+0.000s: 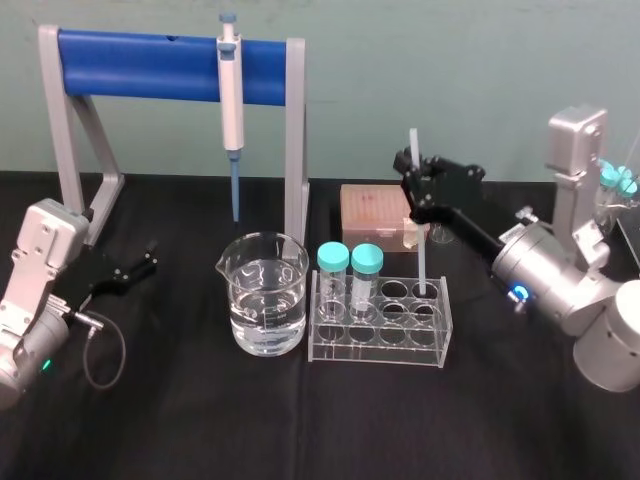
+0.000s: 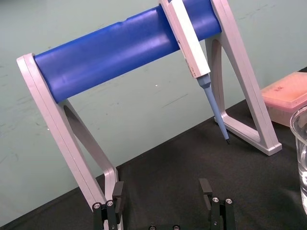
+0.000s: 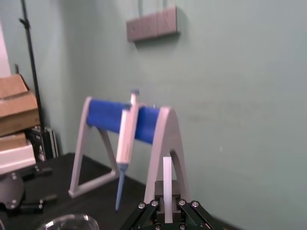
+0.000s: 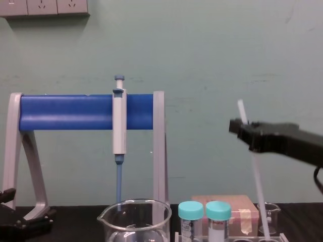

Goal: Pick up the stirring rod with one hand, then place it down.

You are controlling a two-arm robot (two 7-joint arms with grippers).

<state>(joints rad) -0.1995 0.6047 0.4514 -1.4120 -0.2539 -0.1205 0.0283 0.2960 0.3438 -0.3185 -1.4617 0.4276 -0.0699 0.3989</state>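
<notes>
At the right of the bench, the right end effector is closed on the rod, pinching it near the top so that a short length sticks up above the jaws; the right wrist view shows that stub rising between the closed end effector. From the chest view the rod leans slightly, top toward the robot's left, and runs down from the end effector to the rack. Its lower end is at the rear right well of the clear rack, though I cannot tell whether the tip rests on the bottom. The left end effector sits idle well off to the left with its jaws apart, near the foot of the blue stand that carries the pipette. With the rod gripped and its foot in the well, the move should follow the rod's own line: any sideways pull would likely lever the thin rod against the well rim and could tip the light rack or make the rod slip in the jaws. The two capped tubes and the beaker stand close on the left, so travel is safer up and to the right. The jaws should open only once the rod is supported.
</notes>
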